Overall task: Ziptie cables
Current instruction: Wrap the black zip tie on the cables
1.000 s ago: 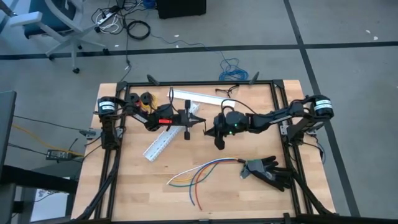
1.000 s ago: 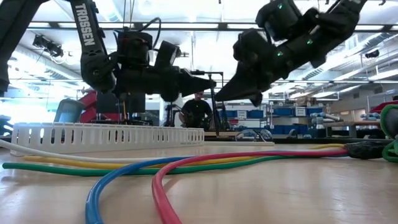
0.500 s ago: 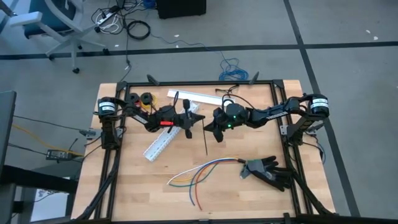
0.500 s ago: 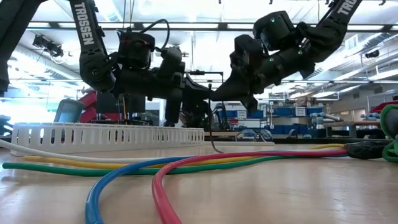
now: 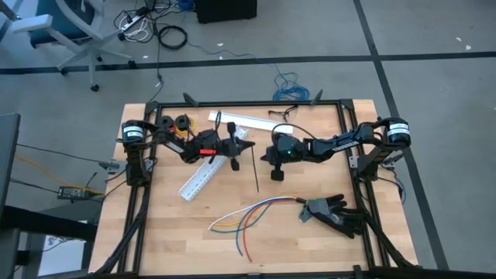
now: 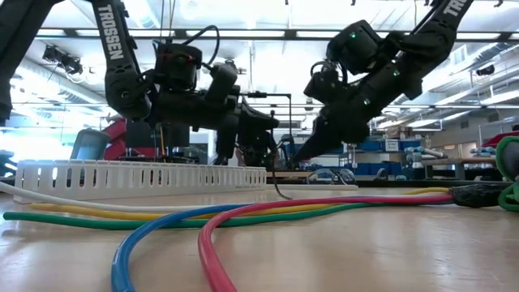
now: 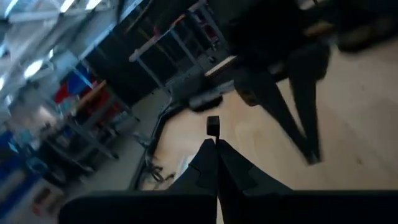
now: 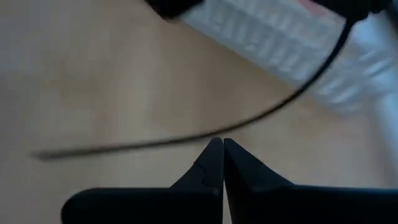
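The ziptie [image 5: 256,170] is a thin black strap near the table's middle. My left gripper [image 5: 249,147] is shut on one end of it. The strap slopes down toward the near edge, and its free end [image 6: 276,189] rests on the table. My right gripper [image 5: 263,155] is shut and points down toward the left gripper. In the right wrist view the strap [image 8: 273,109] crosses just past its fingertips [image 8: 222,144]. I cannot tell whether the right gripper touches the strap. The cables [image 5: 248,217], blue, red, yellow and white, lie loose on the table nearer the front edge. My left gripper pinches the ziptie between its two fingers, just behind the small square head [image 7: 213,124]. The head pokes out past the fingertips. The fingers come in level from the table's left. The strap hangs down from the hold with its free end on the table.
A white slotted duct [image 5: 203,177] lies slanted under the left arm, and another [image 5: 240,120] lies along the far edge. Black spools [image 5: 174,122] sit at the far left. A black glove [image 5: 333,213] lies at the near right beside the cables' ends.
My left gripper has rolled about its own axis without moving away. My right gripper has rolled, tipped downward and sunk a little, moving slightly away from the left gripper. The ziptie's long end has swung down, and its tip now rests on the table.
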